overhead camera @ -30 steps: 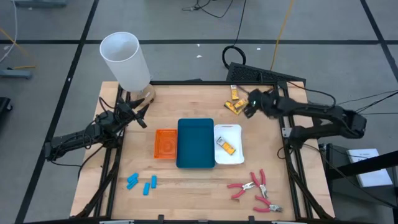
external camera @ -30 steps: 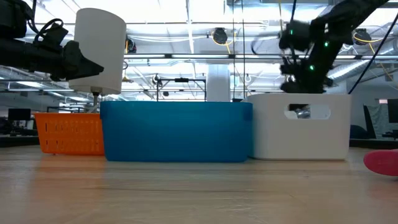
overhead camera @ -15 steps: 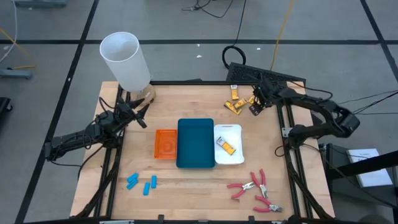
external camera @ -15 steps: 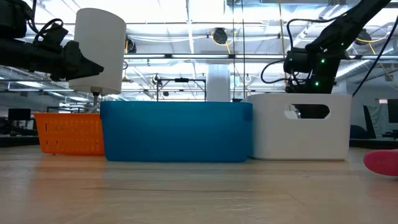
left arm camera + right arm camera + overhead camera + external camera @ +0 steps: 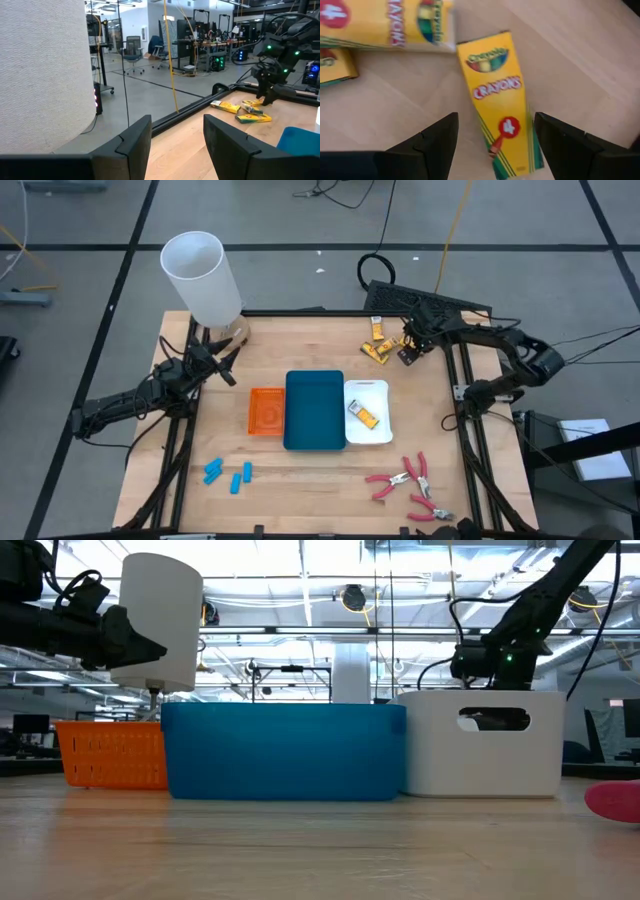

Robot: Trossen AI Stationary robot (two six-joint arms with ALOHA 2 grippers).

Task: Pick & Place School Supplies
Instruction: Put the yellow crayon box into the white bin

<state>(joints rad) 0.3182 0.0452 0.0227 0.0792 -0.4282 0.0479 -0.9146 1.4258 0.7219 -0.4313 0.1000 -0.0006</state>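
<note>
High view, wooden counter (image 5: 320, 480). Right pincer (image 5: 409, 350) sits low at the far right corner, directly over a cluster of yellow crayon packets (image 5: 380, 345); its fingers (image 5: 435, 142) stand wide apart and hold nothing, with one crayon box (image 5: 500, 102) lying flat on the wood between them in the right wrist view. Two more packets show partly beside that box. Left pincer (image 5: 225, 370) waits near the far left corner, just beside the tall white cylinder (image 5: 200, 275); its fingers (image 5: 132, 142) are parted, nothing between them.

Centre of counter, side by side and touching: orange tray (image 5: 266, 411), blue tray (image 5: 314, 411), white tray (image 5: 368, 392). One yellow packet (image 5: 364, 415) lies inside the white tray.

Near left edge: four light-blue stubby pieces (image 5: 229, 473), loose, close together. Near right corner: pink-handled pliers (image 5: 410, 485), several, lying near one another; exact count hard to tell.

Low view: the same three trays in a row, right arm reaching down behind the white one.
</note>
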